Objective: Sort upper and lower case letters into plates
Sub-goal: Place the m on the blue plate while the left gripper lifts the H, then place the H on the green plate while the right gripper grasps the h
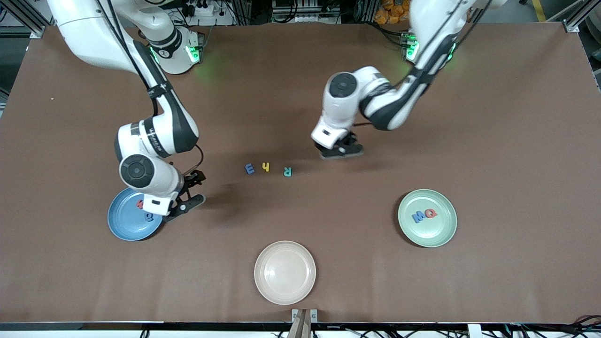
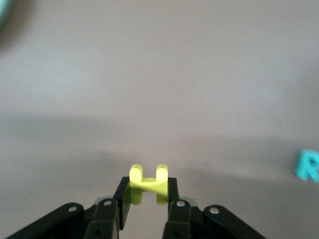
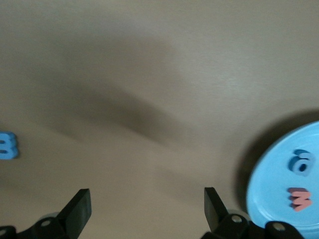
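A tiny yellow foam H (image 2: 148, 182) was pinched by the left gripper (image 2: 148, 196) over bare table, presumably bound for the mint green plate (image 1: 446, 232). The right gripper (image 3: 147, 206) was spread wide beside the sky blue plate (image 3: 271, 199).

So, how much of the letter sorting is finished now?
Two letters lie in the green plate and two in the blue plate. The left tool holds a yellow letter. Three letters remain on the table. The right tool is open beside the blue plate.

High front camera facing the robots; two close downward wrist cameras.
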